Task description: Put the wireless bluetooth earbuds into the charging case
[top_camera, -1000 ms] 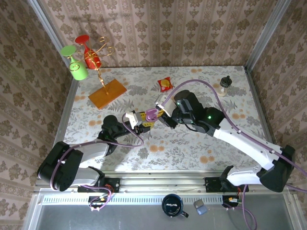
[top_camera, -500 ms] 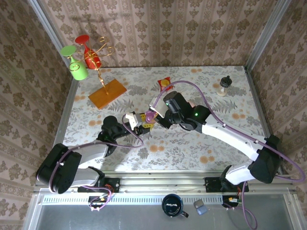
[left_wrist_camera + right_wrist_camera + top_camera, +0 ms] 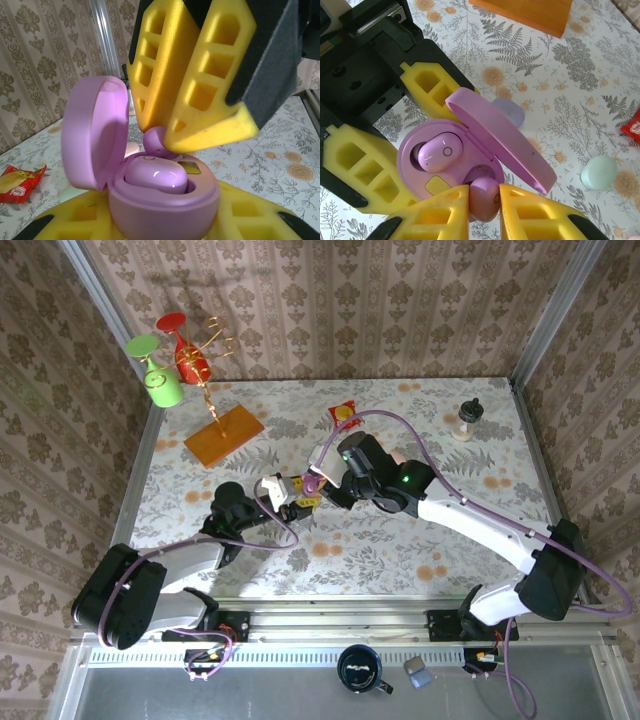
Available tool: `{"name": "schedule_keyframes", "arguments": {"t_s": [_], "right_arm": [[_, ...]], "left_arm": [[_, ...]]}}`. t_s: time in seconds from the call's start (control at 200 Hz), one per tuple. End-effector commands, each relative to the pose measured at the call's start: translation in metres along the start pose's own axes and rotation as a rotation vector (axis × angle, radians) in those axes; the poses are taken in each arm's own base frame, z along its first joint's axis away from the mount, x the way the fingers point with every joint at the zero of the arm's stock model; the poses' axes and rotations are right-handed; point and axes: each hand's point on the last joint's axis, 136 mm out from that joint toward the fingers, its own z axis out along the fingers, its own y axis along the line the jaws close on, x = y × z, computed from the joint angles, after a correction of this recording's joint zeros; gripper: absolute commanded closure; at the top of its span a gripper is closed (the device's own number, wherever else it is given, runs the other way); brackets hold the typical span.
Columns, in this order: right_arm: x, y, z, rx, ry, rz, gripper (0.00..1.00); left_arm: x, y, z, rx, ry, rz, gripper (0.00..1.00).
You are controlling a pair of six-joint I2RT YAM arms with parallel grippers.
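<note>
**Second earbud going into the open case**

The right jaws are clamping a tiny glossy purple plastic earbud (image 3: 484, 197) from both sides. They are holding it at the 5 o'clock edge of the round lilac plastic charging case (image 3: 410, 175), right over the free well. Whether it is already touching the well is not clear.

The left jaws are clamped together on the case body, with yellow foam fingers (image 3: 357, 162) pressing in at about 8 and 11 o'clock. The hinged lilac lid (image 3: 505, 140) is standing open toward 2 o'clock.

Doing it well, as I judge it:
- The bud should be going straight down into the well, its flat face lined up with the recess, not sliding in from the side.
- The right jaws should be parting only once the bud is sitting low and level with its twin. A tilted release is likely to pop it out.
- The left jaws should be holding the case level, and the descent should be staying clear of the lid.

Contents:
- A matching purple earbud (image 3: 440, 150) is sitting fully seated in the case's 10 o'clock well.
- The 5 o'clock well is not filled yet.

On the floral-print surface (image 3: 570, 90):
- A pale mint rounded piece (image 3: 599, 172) is lying at 3 o'clock of the case, well apart from it.
- A pale lavender rounded piece (image 3: 512, 112) is peeking out past the lid at 1 o'clock.
</note>
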Motion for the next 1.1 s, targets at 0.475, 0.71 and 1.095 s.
{"name": "schedule_keyframes", "arguments": {"t_s": [0.475, 0.71, 1.095], "right_arm": [[-0.037, -0.017, -0.055, -0.054, -0.276, 0.223, 0.47], [-0.049, -0.041, -0.056, -0.097, -0.291, 0.435, 0.39], [-0.043, -0.054, -0.007, -0.086, -0.161, 0.492, 0.33]], "left_arm": [[-0.003, -0.002, -0.004, -0.012, -0.008, 0.061, 0.78], [-0.006, -0.005, -0.004, 0.001, -0.016, 0.073, 0.79], [-0.014, -0.005, -0.007, -0.011, -0.029, 0.077, 0.78]]}}
